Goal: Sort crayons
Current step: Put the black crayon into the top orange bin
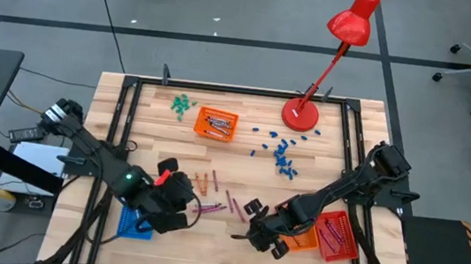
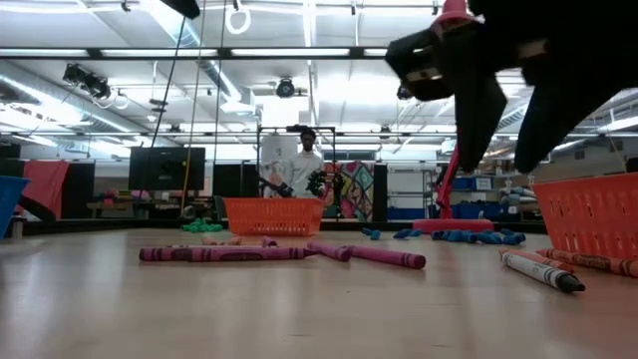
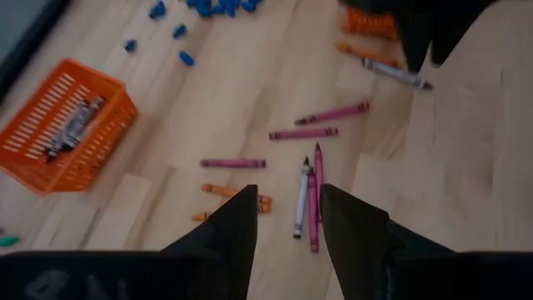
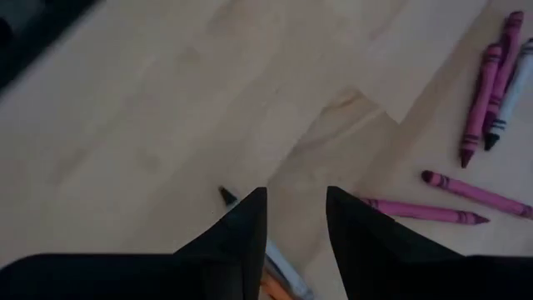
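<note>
Crayons lie loose on the wooden table's middle: magenta ones (image 3: 304, 133), a grey-white one (image 3: 301, 200) and orange ones (image 3: 237, 193). My left gripper (image 3: 287, 196) hangs open above them, tilted down, with nothing between its fingers; in the high view it is near the table's left front (image 1: 176, 203). My right gripper (image 1: 261, 233) is at the front, right of centre. It is open (image 4: 296, 196) and hangs clear of the table (image 2: 506, 150). Just below and beyond its fingertips lies a grey-white crayon (image 4: 279, 260), flat on the wood.
An orange basket (image 1: 216, 124) holding grey crayons stands at the far middle. A red basket (image 1: 337, 235) and an orange one (image 1: 301, 240) stand at the near right, and a blue tray (image 1: 136, 224) at the near left. A red lamp (image 1: 302, 113), blue pieces (image 1: 284, 155) and green pieces (image 1: 183, 104) stand or lie farther back.
</note>
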